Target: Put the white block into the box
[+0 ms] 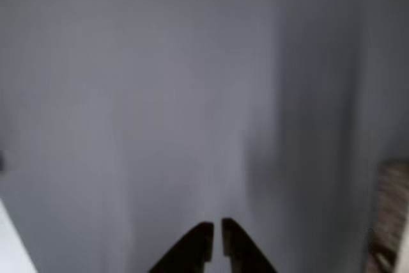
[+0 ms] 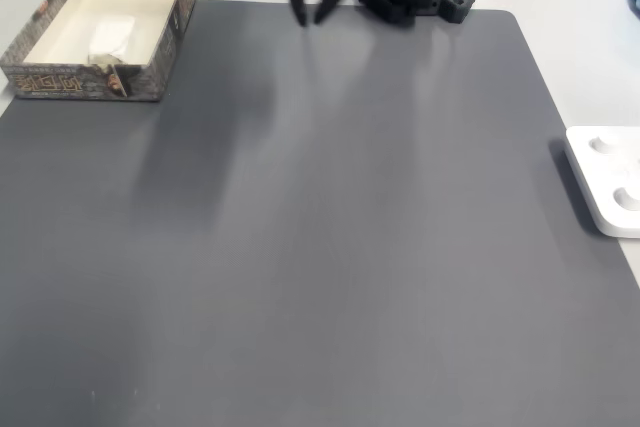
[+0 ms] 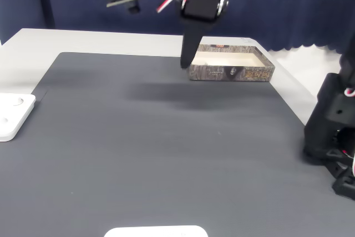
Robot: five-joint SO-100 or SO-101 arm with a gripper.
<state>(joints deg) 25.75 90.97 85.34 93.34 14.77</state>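
Progress is appearing to be at or near completion: the white block (image 2: 110, 35) is lying inside the box (image 2: 150, 75), on the pale floor toward the left half of the compartment in a fixed view, and the outline is too blurred for its orientation to be read. The box is sitting at the far left corner of the dark grey mat (image 2: 330, 247) in that view; in another fixed view the box (image 3: 232, 72) is sitting at the far right of the mat, with its interior showing above the near wall. The gripper (image 2: 309, 17) is hanging above the mat's far edge, well apart from the box and to its right, fingers pointing down. The jaws are standing slightly parted at the tips with nothing between them, as the other view is showing from the two dark fingertips (image 1: 190, 250) over bare mat. The white plate with round knobs (image 2: 610, 182) is lying at the mat's right edge, untouched. Judged from this layout, nothing is remaining but withdrawal of the arm to rest.
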